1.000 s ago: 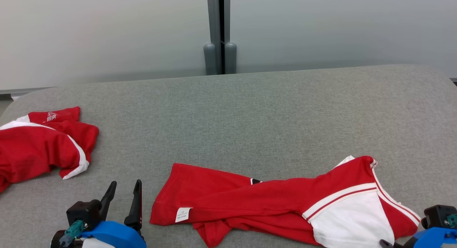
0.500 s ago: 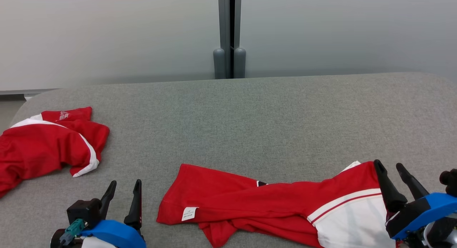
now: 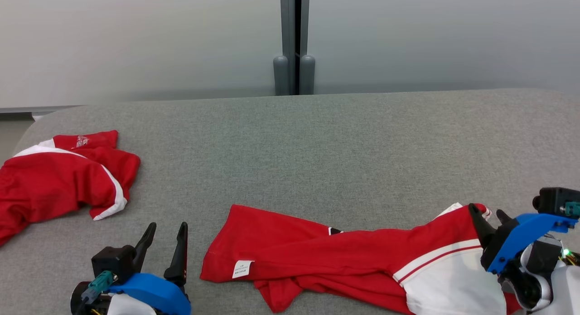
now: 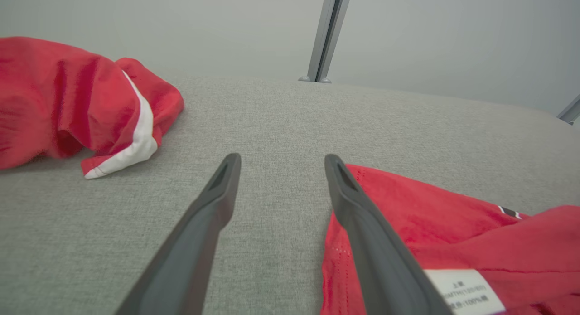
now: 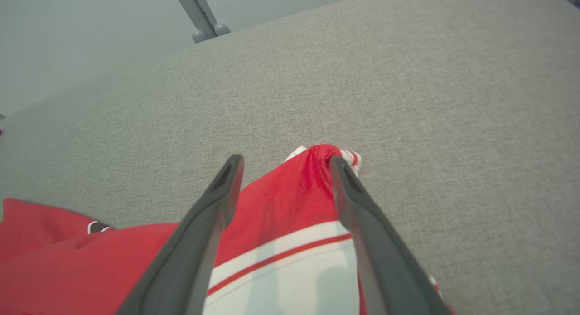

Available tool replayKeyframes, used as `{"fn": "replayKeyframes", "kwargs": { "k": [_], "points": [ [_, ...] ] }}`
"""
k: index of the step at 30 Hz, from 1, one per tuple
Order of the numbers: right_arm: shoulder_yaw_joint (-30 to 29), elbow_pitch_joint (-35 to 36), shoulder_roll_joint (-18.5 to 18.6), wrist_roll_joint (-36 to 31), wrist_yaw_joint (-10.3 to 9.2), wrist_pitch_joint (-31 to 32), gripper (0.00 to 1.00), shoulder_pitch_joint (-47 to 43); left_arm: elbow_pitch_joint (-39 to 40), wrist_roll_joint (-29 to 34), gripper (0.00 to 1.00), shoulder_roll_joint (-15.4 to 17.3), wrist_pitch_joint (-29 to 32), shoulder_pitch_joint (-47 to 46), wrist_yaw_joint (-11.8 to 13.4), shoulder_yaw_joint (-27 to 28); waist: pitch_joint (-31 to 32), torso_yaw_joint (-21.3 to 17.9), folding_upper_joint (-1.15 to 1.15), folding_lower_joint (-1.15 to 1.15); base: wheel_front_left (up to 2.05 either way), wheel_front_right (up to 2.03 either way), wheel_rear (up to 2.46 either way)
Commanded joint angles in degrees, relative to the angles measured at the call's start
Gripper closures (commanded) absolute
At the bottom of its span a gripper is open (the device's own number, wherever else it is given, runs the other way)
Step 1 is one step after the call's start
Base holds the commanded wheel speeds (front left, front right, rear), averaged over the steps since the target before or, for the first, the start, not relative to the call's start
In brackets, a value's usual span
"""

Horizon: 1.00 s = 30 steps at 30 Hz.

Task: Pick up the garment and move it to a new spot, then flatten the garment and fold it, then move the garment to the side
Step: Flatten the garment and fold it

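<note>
1. The garment (image 3: 344,256), a red shirt with a white panel and thin red-and-white stripes, is lying crumpled in a long band along the near edge of the table (image 3: 317,147). It is running from just left of the middle of that edge to the near right corner.
2. Its plain red hem end is pointing toward the table's left edge, and a small white label (image 3: 241,268) is showing near that end. The white panel is sitting at the opposite end, toward the right.
3. The left gripper (image 3: 167,226) is hovering low over the near edge of the table, just beside the hem end. Its two dark fingers are standing spread apart and are grasping nothing. In the left wrist view, bare grey cloth of the table is showing between them, and the right-hand finger is overlapping the hem's edge. Whether it is touching the fabric cannot be told.
4. The right gripper (image 3: 487,210) is hanging over the right end of the garment, with its fingers pointing toward the far edge of the table. It is released, with the fingers wide apart and nothing pinched between them. In the right wrist view, a raised red fold with a small striped cuff is showing between the fingertips. Whether the tips are touching the cloth cannot be told.
5. A second red-and-white shirt (image 3: 59,183) is lying bunched at the left edge of the table, well apart from the garment.
6. A grey post (image 3: 294,43) is standing behind the far edge of the table, against a pale wall (image 3: 136,43).
</note>
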<state>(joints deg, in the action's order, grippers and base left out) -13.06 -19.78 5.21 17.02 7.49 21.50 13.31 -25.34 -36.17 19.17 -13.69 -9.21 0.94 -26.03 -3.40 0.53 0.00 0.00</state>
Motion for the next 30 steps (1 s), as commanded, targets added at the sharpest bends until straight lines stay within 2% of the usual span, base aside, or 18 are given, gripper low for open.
{"fn": "replayKeyframes", "kwargs": {
  "k": [1, 6, 14, 15, 16, 17, 24, 30],
  "points": [
    [-0.88, -2.24, 0.99, -0.77, 0.01, 1.72, 0.0, 2.17, 0.05, 0.4, 0.0, 0.02, 0.04, -0.81, -0.29, -0.07, -0.28, 0.34, 0.0, 0.0, 0.0, 0.0, 0.0],
    [-4.46, -11.64, 1.94, -4.5, 0.01, 8.93, 0.0, 8.55, -0.27, 0.38, 0.0, -0.08, 0.27, -1.85, -0.66, -0.58, -1.58, 1.77, 0.0, 0.0, 0.0, 0.0, 0.0],
    [-7.18, -21.97, 2.78, -5.93, 0.01, 8.09, 0.01, 14.29, -0.93, 0.49, 0.0, 0.15, 0.22, -3.04, -0.89, -0.93, -3.36, 3.62, 0.0, 0.0, 0.0, 0.0, 0.0],
    [-7.17, -23.26, 2.7, -6.03, 0.01, 7.97, 0.51, 14.73, -1.04, 0.5, 0.0, 0.13, 0.2, -3.17, -0.91, -0.99, -3.42, 3.8, 0.0, 0.0, 0.0, 0.0, 0.0],
    [-6.97, -24.2, 2.85, -6.28, 0.01, 7.41, 0.84, 15.13, -1.13, 0.51, 0.0, 0.12, 0.2, -3.23, -0.94, -1.09, -3.46, 3.96, 0.0, 0.0, 0.0, 0.0, 0.0],
    [-6.83, -25.0, 2.99, -6.34, 0.01, 6.82, 1.0, 15.56, -1.25, 0.5, 0.0, 0.12, 0.2, -3.26, -0.97, -1.13, -3.45, 4.12, 0.0, 0.0, 0.0, 0.0, 0.0],
    [-2.86, -26.54, 3.01, -3.21, 0.01, 1.16, 1.0, 18.73, -2.0, 0.02, 0.0, -0.26, -0.06, -2.79, -0.68, -1.29, -2.31, 4.83, 0.0, 0.0, 0.0, 0.0, 0.0],
    [3.24, -25.33, 2.11, 0.62, 0.01, -5.69, 1.0, 23.74, -2.59, -0.2, 0.0, -1.07, -0.22, -2.94, -1.02, -1.65, -1.26, 5.93, 0.0, 0.0, 0.0, 0.0, 0.0]
  ]
}}
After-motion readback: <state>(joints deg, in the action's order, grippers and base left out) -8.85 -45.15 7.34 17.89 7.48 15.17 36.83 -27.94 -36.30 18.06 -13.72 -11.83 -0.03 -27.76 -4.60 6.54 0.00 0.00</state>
